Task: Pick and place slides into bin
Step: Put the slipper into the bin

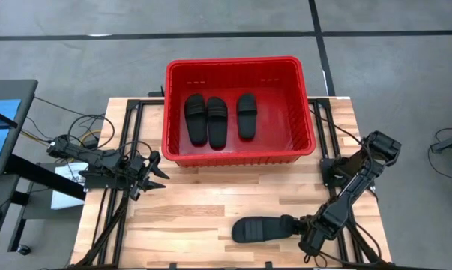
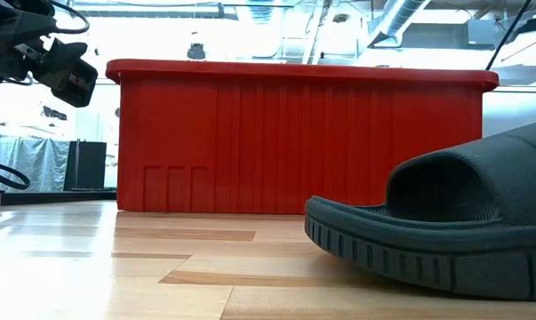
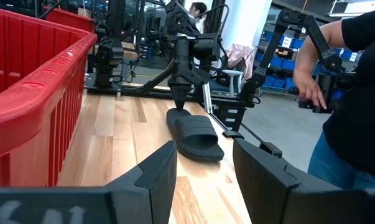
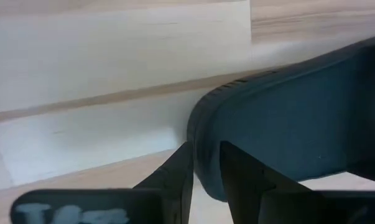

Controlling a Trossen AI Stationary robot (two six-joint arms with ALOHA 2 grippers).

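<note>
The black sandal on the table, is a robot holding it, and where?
No. The right gripper is at one end of the slide, its fingers still apart. The left gripper holds nothing.

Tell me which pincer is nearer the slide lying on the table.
Right. The right pincer is at the slide's heel end, fingers either side of its edge. The left pincer hangs open beside the bin, well away.

wooden table point(image 1: 211, 217) | person point(image 3: 355, 93) in black top beside table | grey floor point(image 1: 98, 60)
</note>
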